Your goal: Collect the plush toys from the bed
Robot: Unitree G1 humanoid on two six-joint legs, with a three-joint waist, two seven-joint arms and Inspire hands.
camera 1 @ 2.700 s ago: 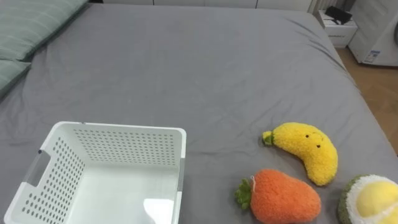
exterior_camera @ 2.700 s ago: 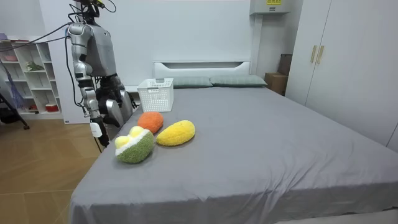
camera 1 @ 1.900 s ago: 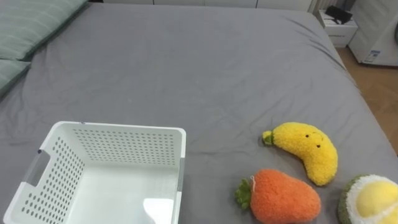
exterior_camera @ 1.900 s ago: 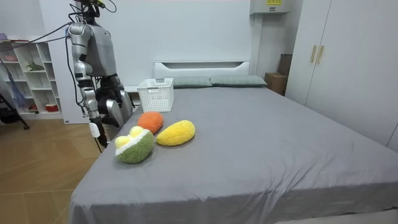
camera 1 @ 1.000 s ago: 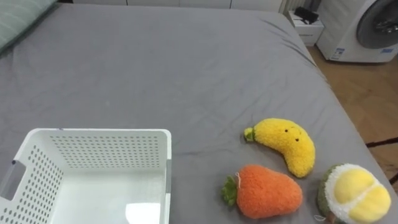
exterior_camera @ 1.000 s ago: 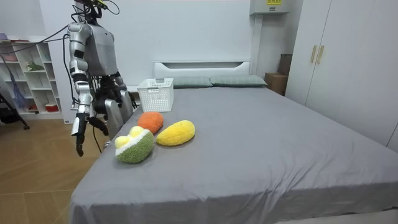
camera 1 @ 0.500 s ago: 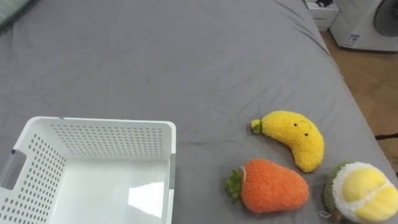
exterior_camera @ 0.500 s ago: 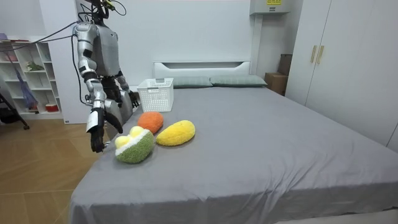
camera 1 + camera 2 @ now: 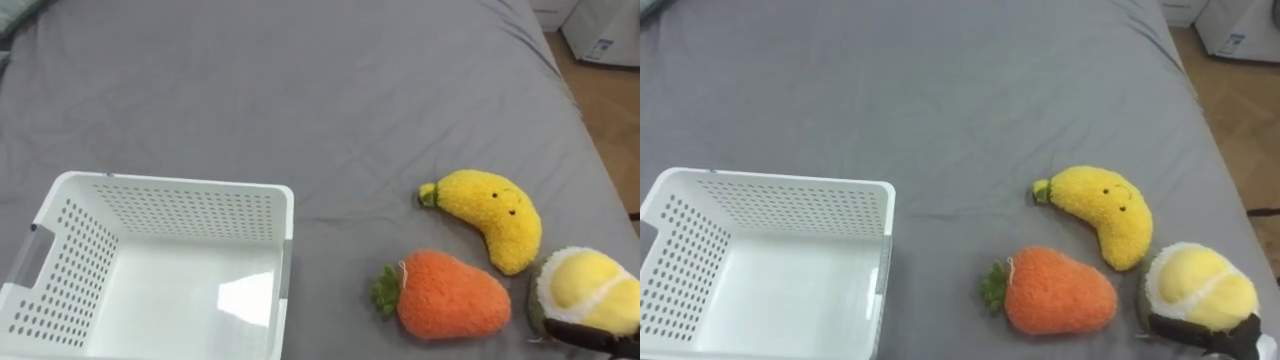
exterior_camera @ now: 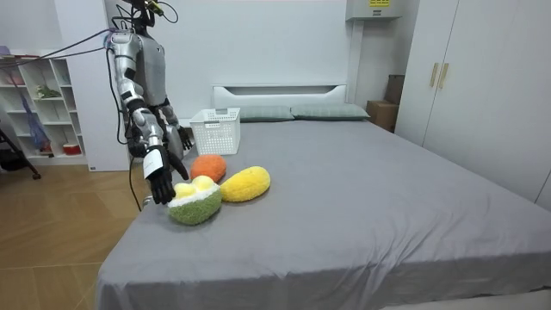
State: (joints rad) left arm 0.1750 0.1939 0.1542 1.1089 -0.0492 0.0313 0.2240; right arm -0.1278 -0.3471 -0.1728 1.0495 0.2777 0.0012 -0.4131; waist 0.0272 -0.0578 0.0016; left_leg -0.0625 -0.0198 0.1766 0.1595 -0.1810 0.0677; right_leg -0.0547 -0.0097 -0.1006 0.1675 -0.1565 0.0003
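Right robot hand (image 9: 1202, 332) lies against the near side of the durian toy (image 9: 585, 285), dark fingers across its lower rim. I cannot tell whether they have closed on it or only rest there. In the room view my left robot hand (image 10: 182, 138) hangs near the basket, and I cannot read its fingers.

To my left the white basket (image 9: 180, 184) stands on the bed (image 9: 300, 80) with perforated walls and a bare white bottom. All three toys lie on the grey sheet to its right. The orange carrot toy (image 9: 450, 297) is nearest the basket. The banana toy (image 9: 490, 230) lies just beyond it, its green tip pointing towards the basket. The durian toy sits just beside both, closest to the bed's side edge.

Wooden floor (image 9: 610, 90) shows past that edge. Beyond the basket and toys the sheet runs on as open, lightly creased grey. I stand at the bed's side, level with the toys.
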